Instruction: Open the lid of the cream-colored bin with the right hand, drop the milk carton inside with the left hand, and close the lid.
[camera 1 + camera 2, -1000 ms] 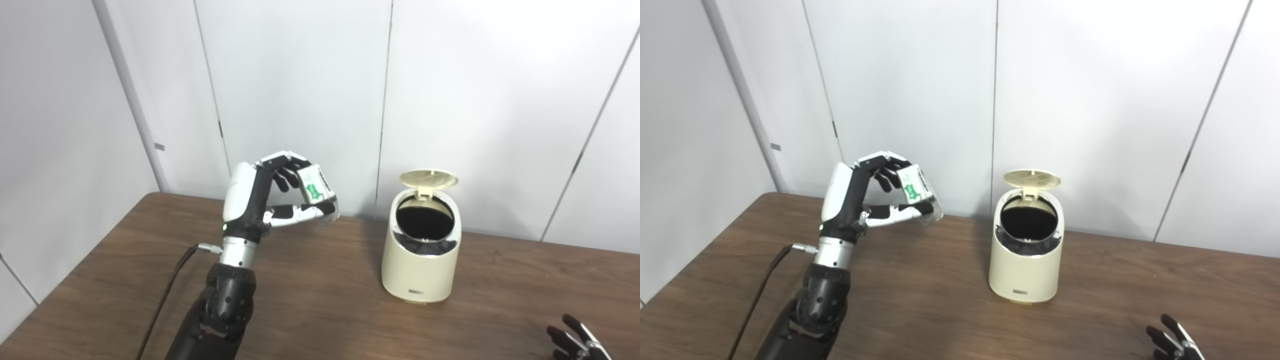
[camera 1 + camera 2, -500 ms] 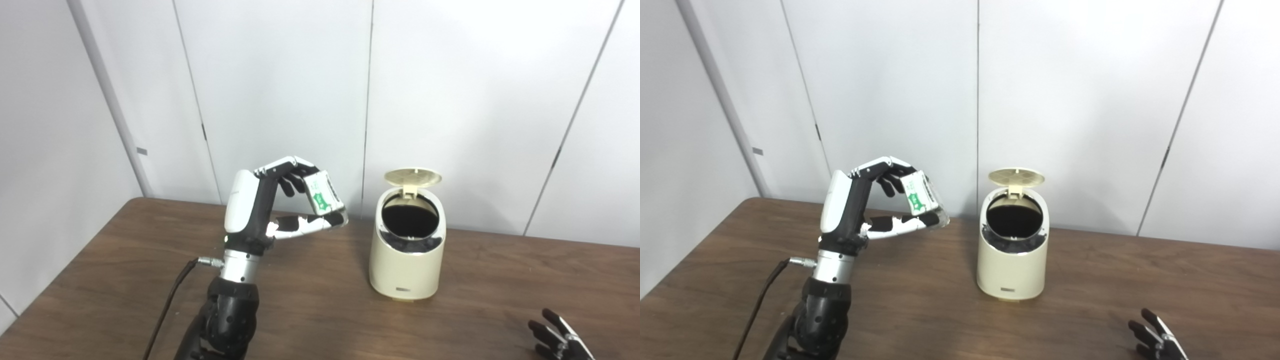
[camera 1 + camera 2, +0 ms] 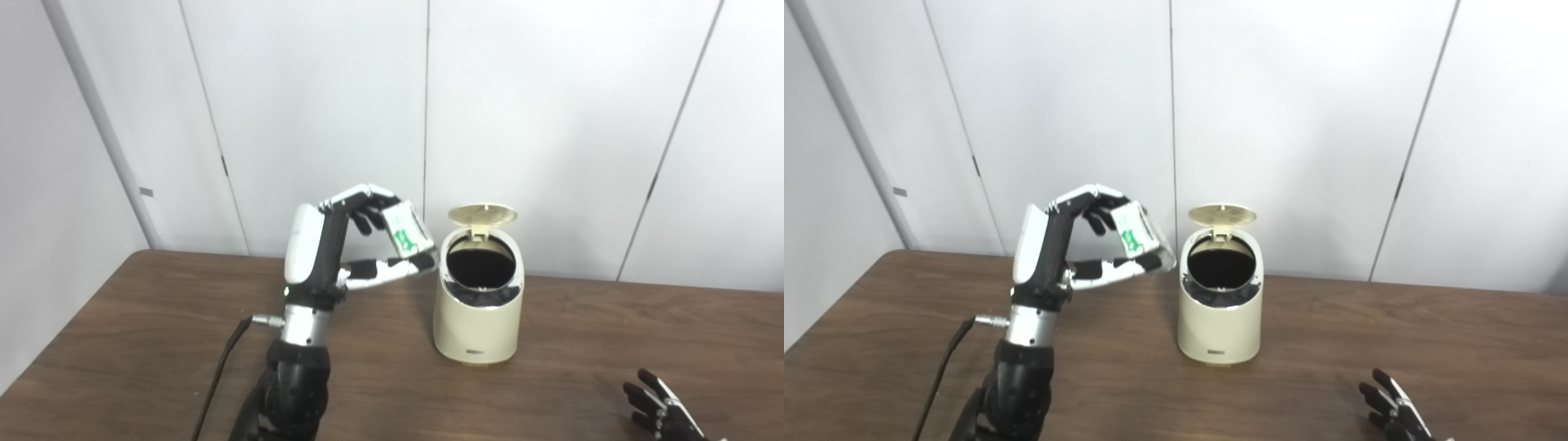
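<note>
The cream-colored bin [image 3: 478, 312] stands on the brown table [image 3: 392, 380] with its round lid [image 3: 482, 215] tipped up at the back, showing a dark inside. My left hand [image 3: 343, 245] is raised and shut on a small white milk carton with green print [image 3: 407, 229], held between fingers and thumb just left of the bin's opening, at about lid height. My right hand [image 3: 658, 407] rests low at the table's front right with fingers apart, holding nothing.
White wall panels [image 3: 551, 122] rise right behind the table's far edge. A dark cable [image 3: 223, 361] hangs from my left wrist toward the front edge. Bare tabletop lies left and right of the bin.
The camera has shifted, moving the whole scene leftward in the picture. My left hand with the carton has come closer to the bin's opening. The right hand stays low at the front right.
</note>
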Controlling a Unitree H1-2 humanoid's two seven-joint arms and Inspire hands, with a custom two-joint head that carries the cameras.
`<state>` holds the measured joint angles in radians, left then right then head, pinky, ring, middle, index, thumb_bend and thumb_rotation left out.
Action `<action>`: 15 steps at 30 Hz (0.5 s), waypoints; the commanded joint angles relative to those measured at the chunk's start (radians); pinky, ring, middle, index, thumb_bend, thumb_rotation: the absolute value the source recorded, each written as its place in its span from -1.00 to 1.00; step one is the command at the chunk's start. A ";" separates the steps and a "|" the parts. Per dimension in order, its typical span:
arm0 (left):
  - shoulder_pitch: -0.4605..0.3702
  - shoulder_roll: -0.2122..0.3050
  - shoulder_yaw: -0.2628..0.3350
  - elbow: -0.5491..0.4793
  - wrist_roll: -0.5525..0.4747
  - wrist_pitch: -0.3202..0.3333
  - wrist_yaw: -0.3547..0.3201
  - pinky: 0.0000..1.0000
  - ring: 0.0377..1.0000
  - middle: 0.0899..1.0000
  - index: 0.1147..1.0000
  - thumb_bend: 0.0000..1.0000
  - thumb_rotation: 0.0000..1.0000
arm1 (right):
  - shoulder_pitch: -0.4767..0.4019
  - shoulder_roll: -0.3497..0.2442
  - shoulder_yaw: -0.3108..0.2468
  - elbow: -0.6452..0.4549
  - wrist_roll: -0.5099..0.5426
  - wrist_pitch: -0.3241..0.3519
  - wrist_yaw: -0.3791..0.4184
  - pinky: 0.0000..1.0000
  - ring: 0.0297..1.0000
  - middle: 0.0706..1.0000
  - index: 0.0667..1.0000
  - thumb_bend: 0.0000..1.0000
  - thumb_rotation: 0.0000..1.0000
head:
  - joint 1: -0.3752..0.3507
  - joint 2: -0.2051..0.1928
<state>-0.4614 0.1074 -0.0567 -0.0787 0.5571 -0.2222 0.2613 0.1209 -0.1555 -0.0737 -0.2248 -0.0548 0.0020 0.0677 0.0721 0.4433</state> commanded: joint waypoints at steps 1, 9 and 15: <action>-0.062 -0.002 0.000 -0.014 0.001 -0.048 0.020 -0.30 -0.18 -0.10 -0.14 -0.05 -1.00 | -0.014 0.005 -0.002 -0.035 0.001 -0.019 -0.013 0.73 0.79 0.72 0.84 0.38 1.00 | 0.000 -0.001; -0.116 -0.030 -0.009 0.065 -0.004 -0.096 0.052 -0.31 -0.18 -0.09 -0.15 -0.05 -1.00 | -0.011 0.017 -0.001 -0.035 0.007 -0.020 -0.017 0.77 0.80 0.73 0.85 0.34 1.00 | -0.014 0.004; -0.130 -0.045 -0.007 0.110 0.001 -0.108 0.055 -0.29 -0.18 -0.10 -0.15 -0.04 -1.00 | -0.005 0.028 0.002 -0.053 -0.003 -0.011 -0.019 0.74 0.79 0.72 0.84 0.32 1.00 | -0.040 0.010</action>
<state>-0.5305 0.0604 -0.0687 0.0428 0.5576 -0.2940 0.2800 0.1269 -0.1291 -0.0702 -0.2390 -0.0580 0.0030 0.0621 0.0308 0.4525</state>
